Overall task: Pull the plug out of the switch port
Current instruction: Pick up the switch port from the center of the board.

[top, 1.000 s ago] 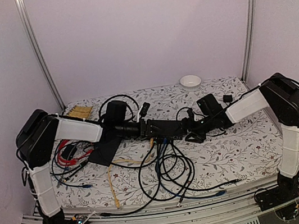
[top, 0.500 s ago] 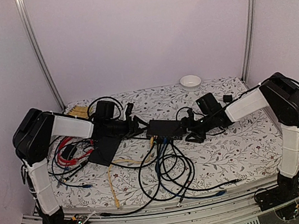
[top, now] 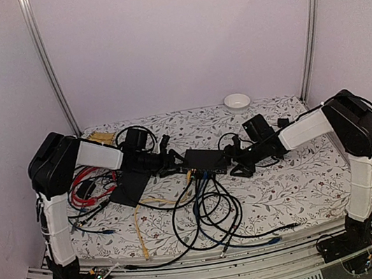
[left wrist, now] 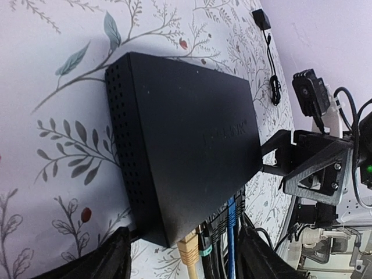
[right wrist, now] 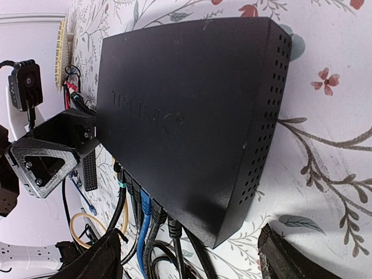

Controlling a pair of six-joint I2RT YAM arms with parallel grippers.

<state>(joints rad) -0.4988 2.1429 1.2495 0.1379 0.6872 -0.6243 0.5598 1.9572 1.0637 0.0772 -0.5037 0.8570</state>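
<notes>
Left gripper [top: 172, 157] has drawn back, open, facing the open right gripper [top: 234, 158] across the matte black, vent-holed switch [top: 205, 157].

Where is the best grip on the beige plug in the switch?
I'd pinch the beige plug by its stubby body, just outside the switch socket. Come from the cable side, in line with it: it sticks straight out, at the row's end, with neighbouring plugs on one side only.
</notes>
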